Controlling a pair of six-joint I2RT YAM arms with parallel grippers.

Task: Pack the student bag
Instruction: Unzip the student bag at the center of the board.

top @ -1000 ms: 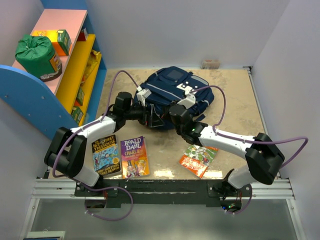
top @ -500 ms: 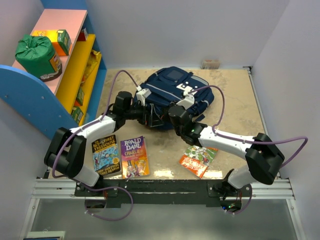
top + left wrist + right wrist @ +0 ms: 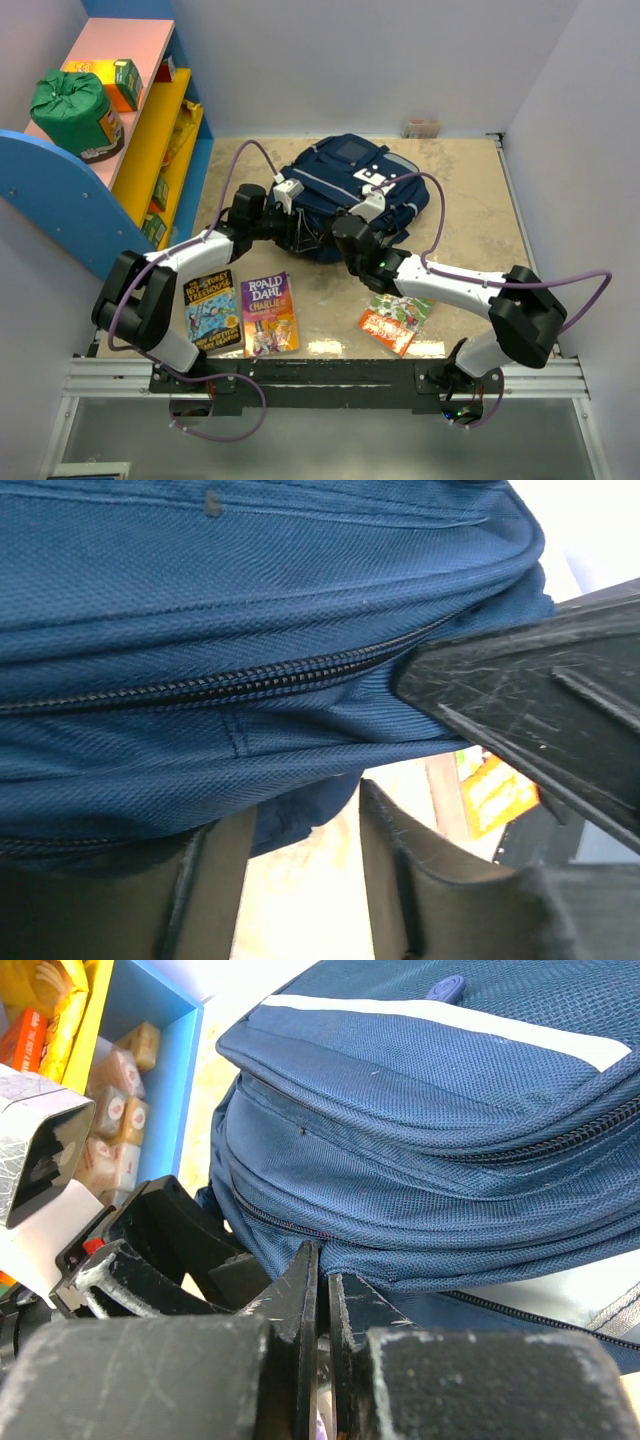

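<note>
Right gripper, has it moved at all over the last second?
Yes, slightly. In the top view the right gripper has slid left along the near edge of the student bag, toward the Roald Dahl book, which has stayed put.

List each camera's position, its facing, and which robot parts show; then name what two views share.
Top external: above and behind the bases, looking down on table, student bag, books; left arm and right arm show.
Left wrist: low beside the bag, facing its zipper; left gripper, jaws apart, shows.
Right wrist: low, facing bag and shelf; shut right gripper shows.
Both wrist views share the bag.
</note>
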